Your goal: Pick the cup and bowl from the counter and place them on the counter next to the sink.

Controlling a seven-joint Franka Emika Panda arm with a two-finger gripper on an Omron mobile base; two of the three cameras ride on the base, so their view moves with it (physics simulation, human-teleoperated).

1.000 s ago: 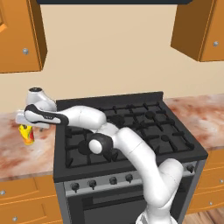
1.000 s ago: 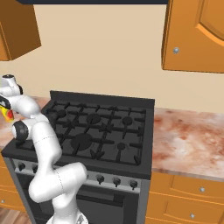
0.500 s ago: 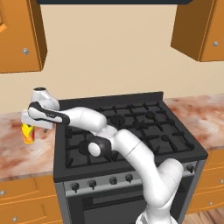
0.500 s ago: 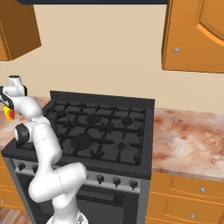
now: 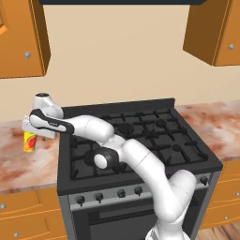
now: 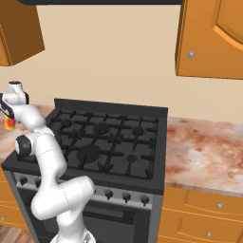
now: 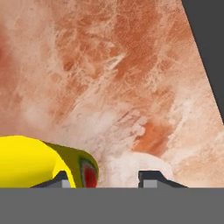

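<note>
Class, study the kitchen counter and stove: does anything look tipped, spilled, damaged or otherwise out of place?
Nothing stands out. The cup stands upright on the counter left of the stove, with the gripper down at it. No spill or damage shows on the marbled stone or the burners.

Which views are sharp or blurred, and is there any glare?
Left base view: even, flat lighting, no glare on the stove. Right base view: the same, with sharp edges. Hand view: the close cup looks soft and cropped; the counter pattern is smeared.
</note>
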